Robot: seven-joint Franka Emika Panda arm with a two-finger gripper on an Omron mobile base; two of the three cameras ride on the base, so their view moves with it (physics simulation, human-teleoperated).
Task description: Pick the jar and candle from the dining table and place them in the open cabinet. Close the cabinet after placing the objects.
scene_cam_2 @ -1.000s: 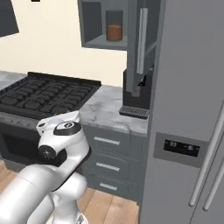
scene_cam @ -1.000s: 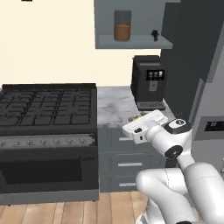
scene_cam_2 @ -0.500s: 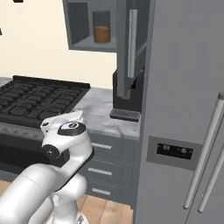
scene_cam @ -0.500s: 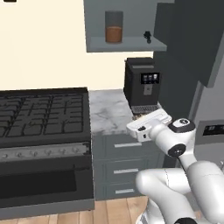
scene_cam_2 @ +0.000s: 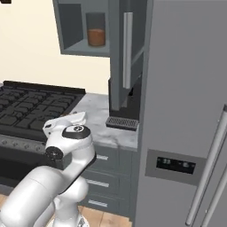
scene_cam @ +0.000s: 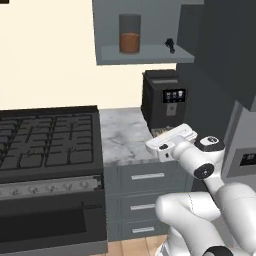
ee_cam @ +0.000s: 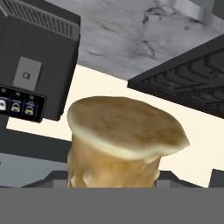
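Since half a second ago the base has rolled on and both base views have shifted with it, so the wall cabinet and the coffee machine now loom larger; the things themselves have not moved.

Left base view: my pincer (scene_cam: 161, 134) hangs over the marble counter (scene_cam: 125, 137), just in front of the black coffee machine (scene_cam: 162, 97). High above it and a little to its left, the jar (scene_cam: 130, 37) stands upright on the shelf of the open cabinet (scene_cam: 150, 55), with a small dark object (scene_cam: 170, 45) on the same shelf almost straight above the pincer. The stove (scene_cam: 50, 142) lies well off to the pincer's left.

Right base view: the jar (scene_cam_2: 95, 33) sits inside the cabinet above the hand, the open door (scene_cam_2: 126, 53) edge-on beside it. The grey fridge (scene_cam_2: 186, 111) stands well to the right.

Hand view: the candle (ee_cam: 122, 140), tan and lumpy, sits square in the pincer's grip, clear of any surface, with the coffee machine (ee_cam: 35, 65), marble and stove grates (ee_cam: 188, 87) tilted behind it.
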